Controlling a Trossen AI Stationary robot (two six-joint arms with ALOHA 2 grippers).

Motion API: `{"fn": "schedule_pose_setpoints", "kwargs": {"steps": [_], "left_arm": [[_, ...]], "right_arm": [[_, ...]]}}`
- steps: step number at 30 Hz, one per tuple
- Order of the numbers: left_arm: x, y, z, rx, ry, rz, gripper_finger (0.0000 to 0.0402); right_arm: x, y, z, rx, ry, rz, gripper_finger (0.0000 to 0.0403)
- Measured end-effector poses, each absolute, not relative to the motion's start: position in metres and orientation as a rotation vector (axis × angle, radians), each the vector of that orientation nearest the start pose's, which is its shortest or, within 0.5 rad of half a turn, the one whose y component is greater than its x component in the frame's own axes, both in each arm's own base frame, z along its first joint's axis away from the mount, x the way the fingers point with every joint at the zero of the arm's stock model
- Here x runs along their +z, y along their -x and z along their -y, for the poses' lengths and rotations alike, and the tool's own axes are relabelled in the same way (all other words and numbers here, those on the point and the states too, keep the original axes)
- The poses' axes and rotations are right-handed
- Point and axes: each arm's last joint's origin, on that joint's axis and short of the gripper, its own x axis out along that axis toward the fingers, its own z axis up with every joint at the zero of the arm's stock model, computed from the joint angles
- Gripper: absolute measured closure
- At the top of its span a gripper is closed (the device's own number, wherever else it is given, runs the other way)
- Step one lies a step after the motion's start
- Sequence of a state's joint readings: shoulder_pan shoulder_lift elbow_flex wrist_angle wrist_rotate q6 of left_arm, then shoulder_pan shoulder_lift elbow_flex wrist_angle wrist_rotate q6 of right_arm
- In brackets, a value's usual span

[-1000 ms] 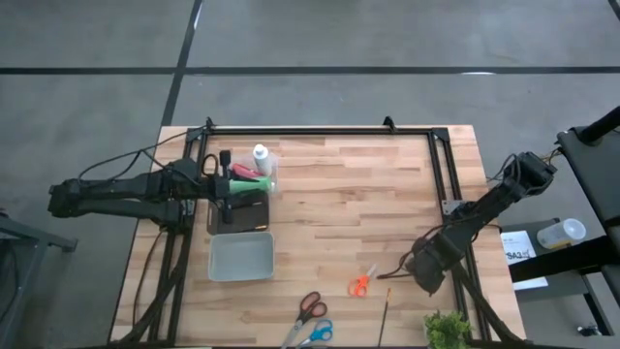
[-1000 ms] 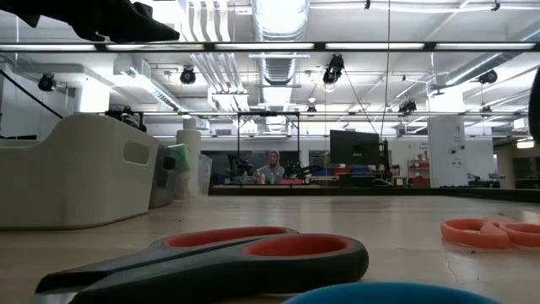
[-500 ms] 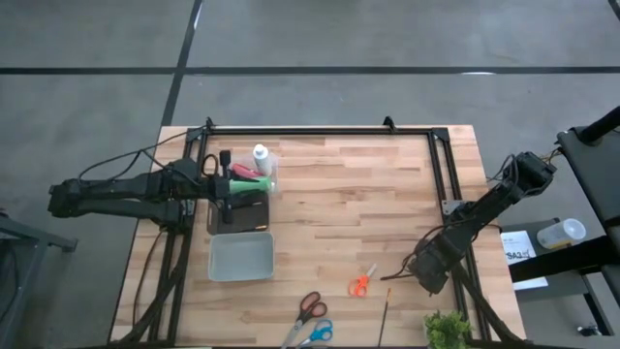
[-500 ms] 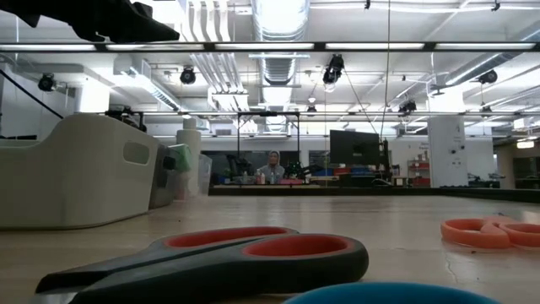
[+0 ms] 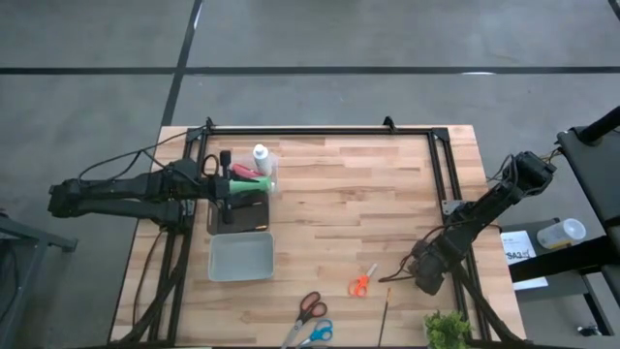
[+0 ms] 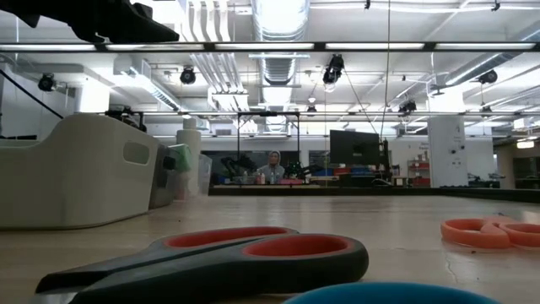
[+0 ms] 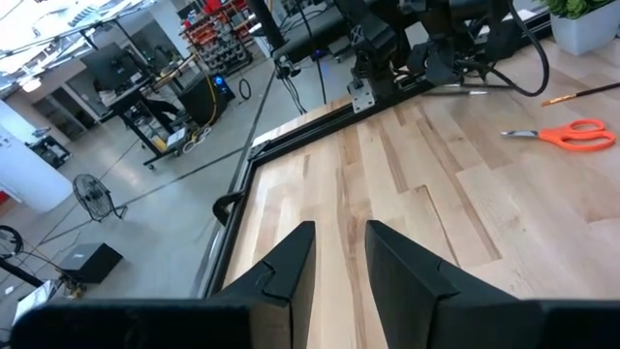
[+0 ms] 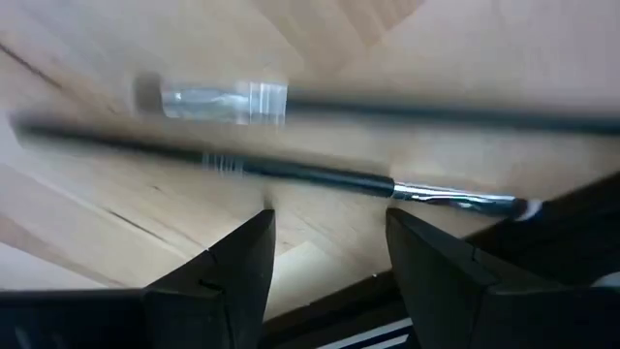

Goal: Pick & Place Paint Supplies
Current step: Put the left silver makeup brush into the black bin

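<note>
Wooden surface fills frame center, concrete floor around. Grey bin lower left. Left gripper upper left, jaws apart, empty, beside green bottle and white bottle. Right gripper lower right, jaws apart, just over two dark brushes, not clamping. Brown brush bottom center.
</note>
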State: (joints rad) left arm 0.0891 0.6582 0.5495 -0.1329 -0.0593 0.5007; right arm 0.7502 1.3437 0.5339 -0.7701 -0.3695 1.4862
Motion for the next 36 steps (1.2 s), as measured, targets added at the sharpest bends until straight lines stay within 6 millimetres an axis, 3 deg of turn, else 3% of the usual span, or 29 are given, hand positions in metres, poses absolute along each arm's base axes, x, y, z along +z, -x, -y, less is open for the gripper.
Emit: {"fn": "schedule_pose_setpoints", "kwargs": {"steps": [21, 36], "left_arm": [[0.275, -0.154, -0.016, 0.084, -0.492, -0.274, 0.0301], [0.275, -0.154, -0.016, 0.084, -0.494, -0.274, 0.0301]], "right_arm": [[0.128, -0.123, -0.117, -0.484, -0.670, -1.759, 0.0207], [0.130, -0.148, -0.085, -0.492, -0.758, -1.708, 0.0207]]}}
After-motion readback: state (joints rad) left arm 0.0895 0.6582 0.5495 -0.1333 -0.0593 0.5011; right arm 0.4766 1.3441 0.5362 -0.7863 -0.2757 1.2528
